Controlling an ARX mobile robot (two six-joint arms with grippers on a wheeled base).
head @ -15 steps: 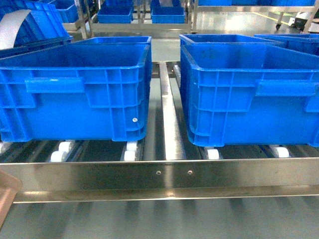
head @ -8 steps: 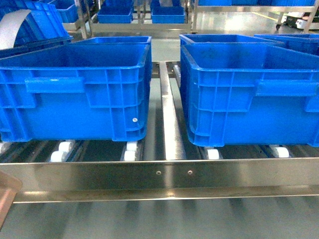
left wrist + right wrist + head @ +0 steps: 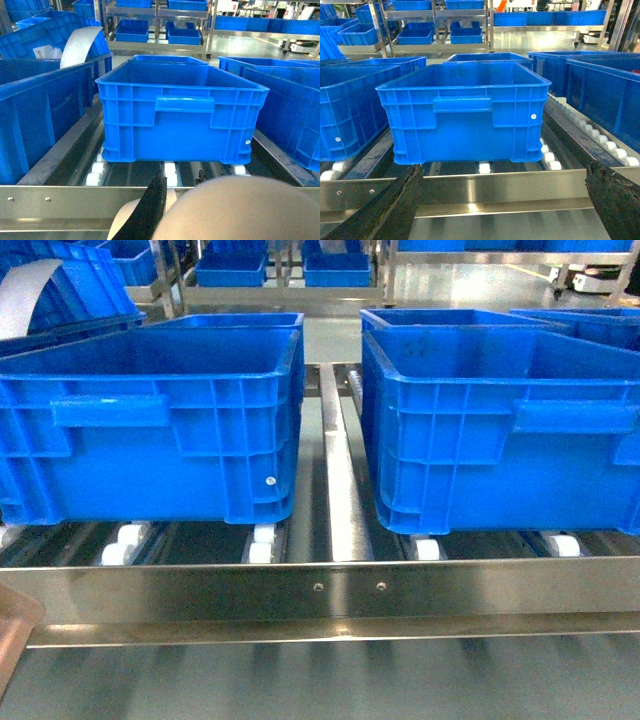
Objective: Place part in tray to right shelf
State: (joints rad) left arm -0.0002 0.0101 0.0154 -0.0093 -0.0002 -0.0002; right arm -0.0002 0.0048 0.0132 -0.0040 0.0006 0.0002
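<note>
Apparently nothing has moved, so placing waits: the right tool (image 3: 502, 172) hangs wide and empty before the right shelf (image 3: 330, 595), the tray (image 3: 12, 625) sits at 8 o'clock by the left tool (image 3: 152, 207), whose grip I cannot tell, and the part is the pale thing at that tool's fingers.

No text, label, brand, number or sign can be read in any of the three views. The blue crates (image 3: 150, 430) show only moulded ribs and plain handle bars on their walls. The flat front rail (image 3: 330, 590) of the shelf below them carries bare screws and no marking. A pale patch shows inside the tilted crate (image 3: 47, 50) to the left of the middle crate in the left wrist view, but nothing on it is legible.
</note>
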